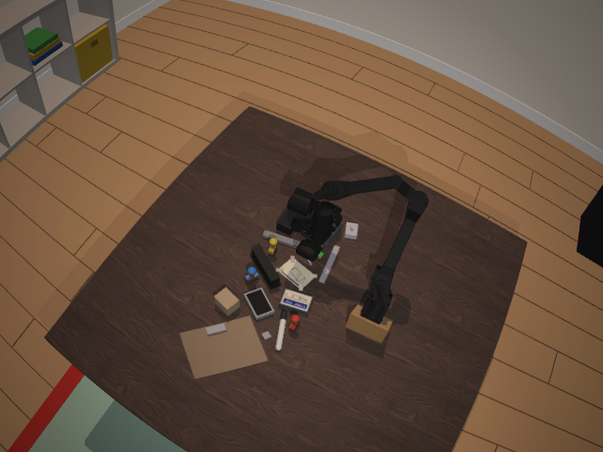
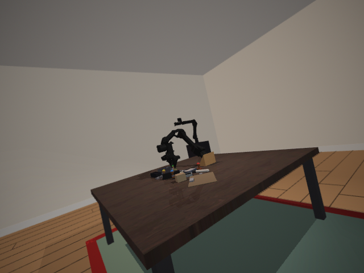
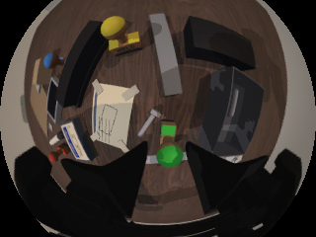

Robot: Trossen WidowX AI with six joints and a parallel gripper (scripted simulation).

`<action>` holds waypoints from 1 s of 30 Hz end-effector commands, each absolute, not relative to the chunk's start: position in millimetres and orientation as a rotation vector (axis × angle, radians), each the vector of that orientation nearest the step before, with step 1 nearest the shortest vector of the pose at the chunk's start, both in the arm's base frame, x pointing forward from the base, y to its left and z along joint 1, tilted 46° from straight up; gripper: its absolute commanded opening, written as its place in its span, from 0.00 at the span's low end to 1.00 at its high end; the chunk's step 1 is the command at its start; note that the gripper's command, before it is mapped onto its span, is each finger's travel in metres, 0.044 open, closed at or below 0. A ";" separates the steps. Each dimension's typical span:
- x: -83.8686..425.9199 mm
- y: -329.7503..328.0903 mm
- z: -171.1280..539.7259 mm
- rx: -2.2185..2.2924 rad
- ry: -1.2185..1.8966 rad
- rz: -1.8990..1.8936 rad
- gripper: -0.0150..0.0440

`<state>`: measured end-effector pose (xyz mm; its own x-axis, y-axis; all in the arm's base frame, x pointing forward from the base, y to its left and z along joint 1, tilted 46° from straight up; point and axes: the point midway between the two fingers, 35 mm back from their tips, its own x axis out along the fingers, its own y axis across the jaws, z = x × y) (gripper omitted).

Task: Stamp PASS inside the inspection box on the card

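Observation:
The green-knobbed stamp (image 1: 320, 254) (image 3: 169, 157) stands upright on the bench with a green top patch on its base. Its lettering is not readable. My gripper (image 3: 167, 145) is partly open above it; in the wrist view the knob shows between the fingertips, with a gap at each side. The cream card (image 1: 297, 273) (image 3: 114, 116) lies taped down beside the stamp, with printed lines and a drawn box; I see no clear print in the box. A silver-framed dark pad (image 1: 259, 303) (image 3: 54, 100) and a blue-and-white labelled case (image 1: 296, 300) (image 3: 77, 139) lie beyond the card.
Yellow (image 1: 272, 241) (image 3: 114, 28), blue (image 1: 252, 270) and red (image 1: 294, 318) knobbed stamps stand around. Black bars (image 3: 81, 66) (image 3: 219, 43), a grey bar (image 3: 166, 56), a dark box (image 3: 232, 114) and a small hammer-shaped piece (image 3: 148, 123) lie nearby. A clipboard (image 1: 223, 350) and wooden block (image 1: 226, 300) are farther off.

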<state>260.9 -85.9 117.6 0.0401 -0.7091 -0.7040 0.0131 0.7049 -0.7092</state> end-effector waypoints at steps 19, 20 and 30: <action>259.6 -97.2 108.1 -0.618 1.439 -0.614 0.38; 259.6 -97.2 108.1 -0.618 1.439 -0.614 0.37; 259.9 -95.2 109.8 -0.617 1.439 -0.613 0.25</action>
